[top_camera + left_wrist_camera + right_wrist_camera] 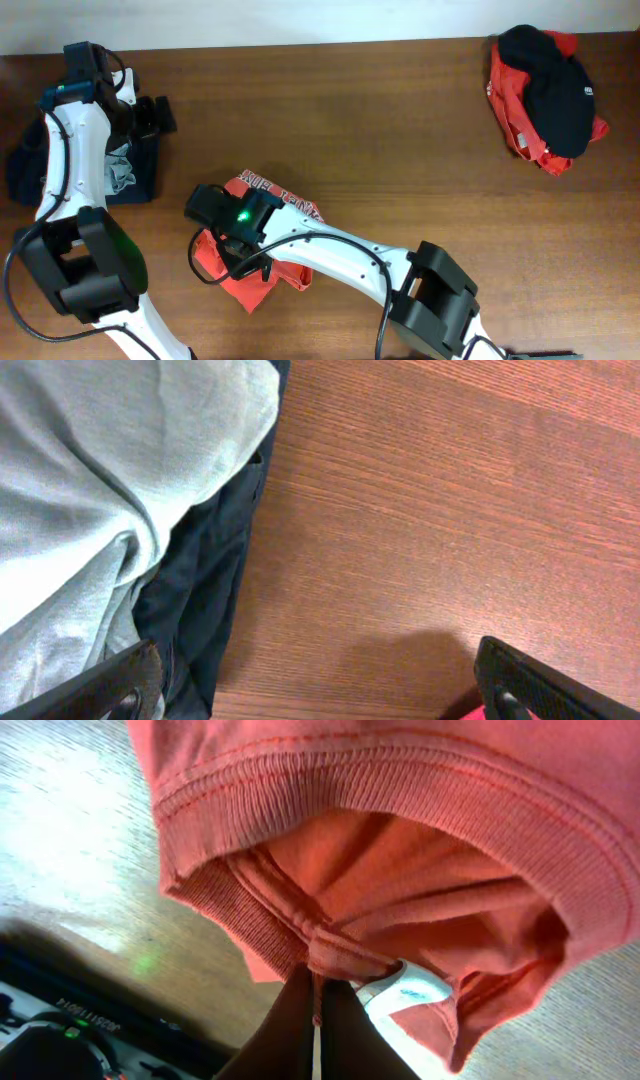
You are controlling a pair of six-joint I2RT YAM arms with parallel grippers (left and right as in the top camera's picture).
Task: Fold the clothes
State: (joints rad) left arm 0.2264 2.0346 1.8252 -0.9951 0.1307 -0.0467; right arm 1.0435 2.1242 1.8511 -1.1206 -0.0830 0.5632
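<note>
1. The right pincer (316, 1015) is fully closed. Its two dark fingers are pressed together on a bunched fold of the orange-red T-shirt (400, 870), just under the ribbed collar band.
2. A white label (405, 992) sits right beside those fingertips.
3. Seen from above, the T-shirt lies crumpled at the front middle of the wooden table (350, 110). It is partly under the right arm, with block lettering showing along its far edge.
4. The left pincer (320, 695) is spread wide and holds nothing. It hangs over bare wood at the table's far left.
5. Just beside it lies a pale grey-green garment (100, 490) on top of a navy garment (200, 590).
6. Well apart, at the far right corner, a black garment (550, 90) rests on a red garment (508, 100).
</note>
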